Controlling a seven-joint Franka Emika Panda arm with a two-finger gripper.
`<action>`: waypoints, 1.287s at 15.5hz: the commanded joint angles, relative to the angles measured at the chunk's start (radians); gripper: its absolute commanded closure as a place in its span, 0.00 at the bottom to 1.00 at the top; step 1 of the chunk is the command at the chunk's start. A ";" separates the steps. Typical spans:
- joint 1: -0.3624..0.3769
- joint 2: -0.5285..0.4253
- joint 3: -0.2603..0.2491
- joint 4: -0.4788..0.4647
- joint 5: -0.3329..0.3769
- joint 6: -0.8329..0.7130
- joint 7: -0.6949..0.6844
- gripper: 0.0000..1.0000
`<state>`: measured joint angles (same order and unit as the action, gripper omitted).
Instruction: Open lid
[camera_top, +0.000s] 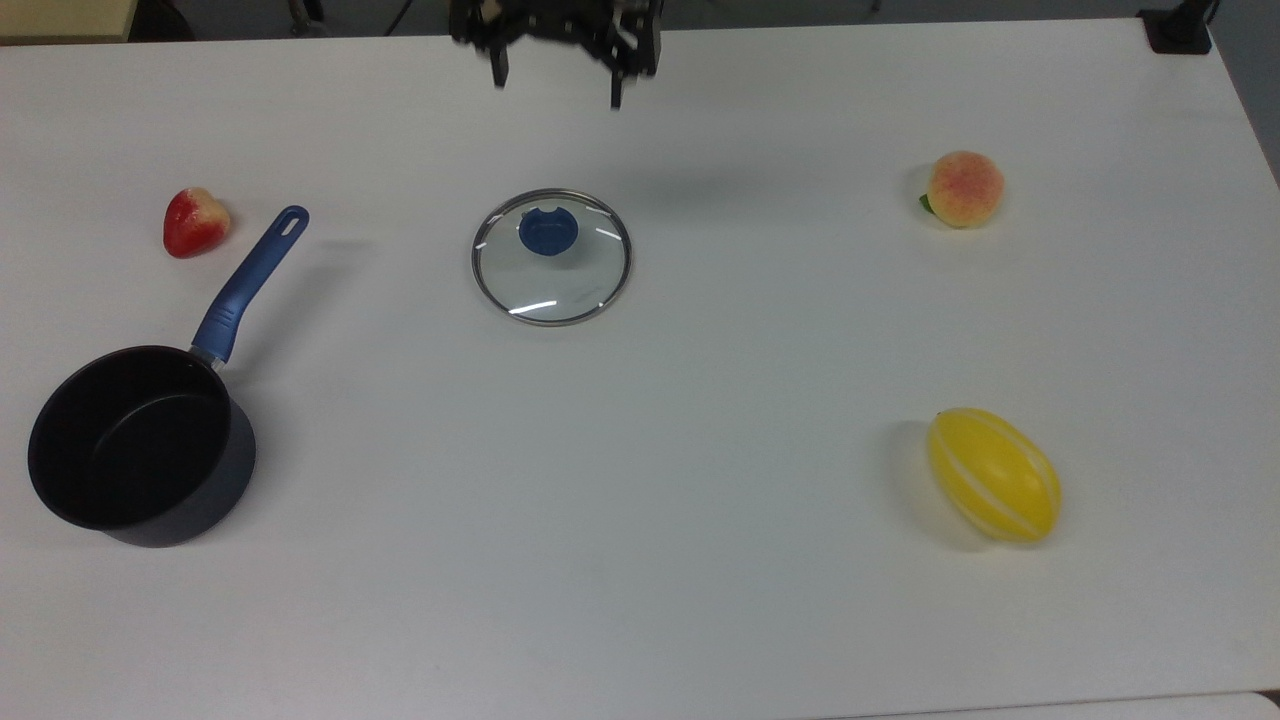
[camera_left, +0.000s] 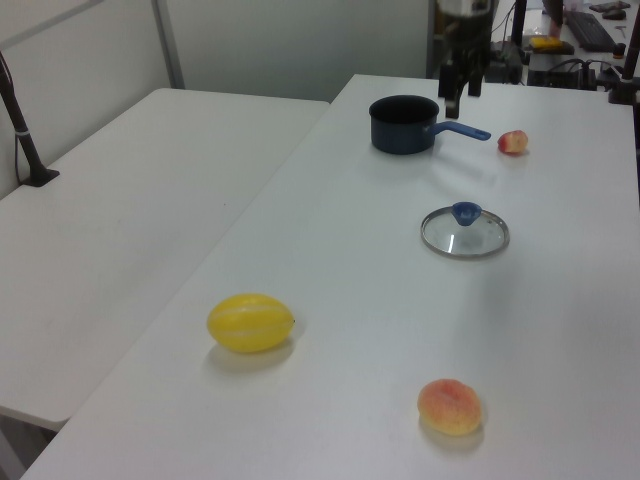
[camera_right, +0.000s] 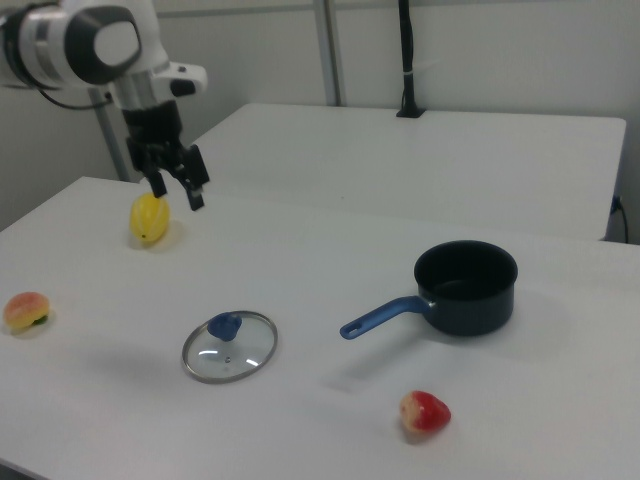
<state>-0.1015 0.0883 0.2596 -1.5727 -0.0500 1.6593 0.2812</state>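
Note:
The lid (camera_top: 552, 258), a clear glass disc with a silver rim and blue knob (camera_top: 548, 231), lies flat on the white table (camera_top: 640, 560), apart from the saucepan. It also lies on the table in the left view (camera_left: 465, 231) and the right view (camera_right: 229, 346). My gripper (camera_top: 556, 88) hangs open and empty high above the table, beyond the lid at the top view's upper edge. In the right view the gripper (camera_right: 177, 192) sits well above and to the left of the lid, fingers spread. The left view has the gripper (camera_left: 460, 96) above the pan area.
A dark saucepan (camera_top: 140, 445) with a blue handle (camera_top: 248, 285) stands uncovered at the top view's lower left. A strawberry (camera_top: 195, 221) lies beside the handle. A peach (camera_top: 963, 189) and a yellow melon (camera_top: 994, 474) lie at the top view's right.

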 joint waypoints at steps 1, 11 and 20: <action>0.009 -0.116 -0.017 -0.038 0.076 -0.079 0.013 0.00; 0.207 -0.160 -0.252 -0.086 0.078 0.043 -0.209 0.00; 0.197 -0.124 -0.269 -0.081 0.084 0.082 -0.257 0.00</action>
